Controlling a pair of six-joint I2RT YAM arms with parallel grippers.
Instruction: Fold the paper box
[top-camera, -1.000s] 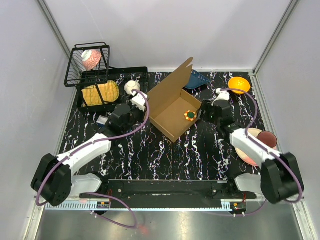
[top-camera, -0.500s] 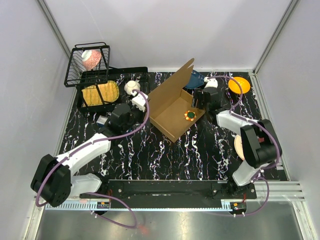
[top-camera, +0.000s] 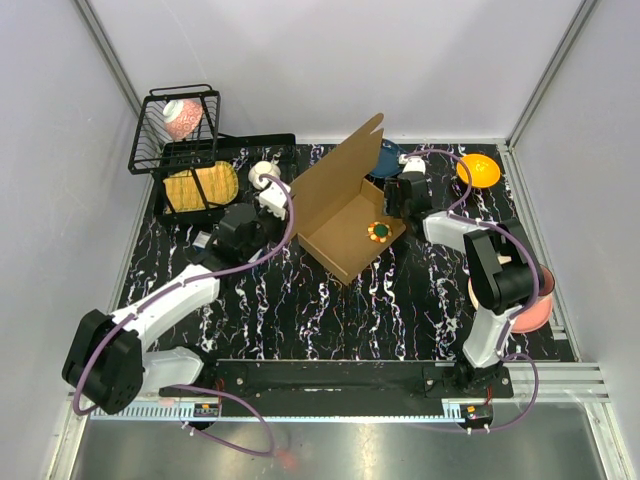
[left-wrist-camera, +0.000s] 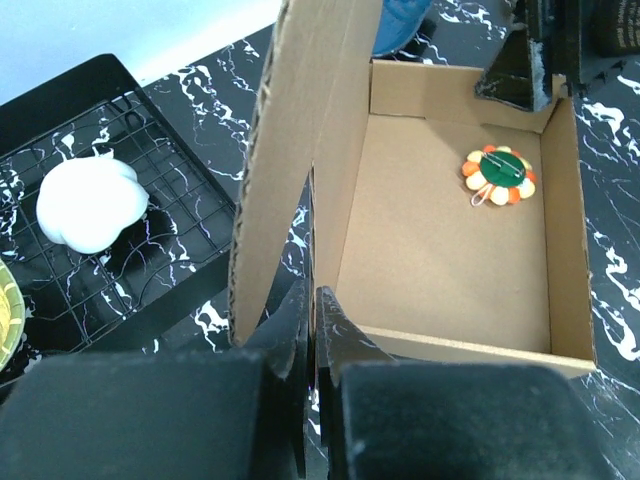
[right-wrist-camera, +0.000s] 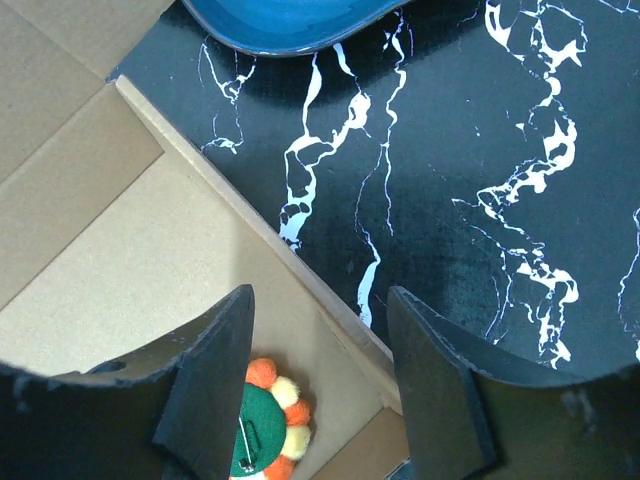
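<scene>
Right arm has swung in from the right side of the black marbled desk (top-camera: 400, 290) since a second ago, and its forearm now reaches over to the right corner of the plain brown cardboard box (top-camera: 345, 225). The box sits mid-desk, open side up, with just a little green-and-orange felt flower (top-camera: 379, 232) inside. Its long axis runs diagonally from near-left to far-right, and a tall flap stands along the far-left side.

The right pincer (right-wrist-camera: 320, 300) is spread open, straddling the box wall without gripping it. The left arm stretches out diagonally, and the left pincer (left-wrist-camera: 314, 315) is pinched tight on the edge of the flap.

A blue bowl (top-camera: 385, 158) sits behind the box. A black wire basket (top-camera: 150, 130) holds a pink-and-white round thing (top-camera: 183, 117).
</scene>
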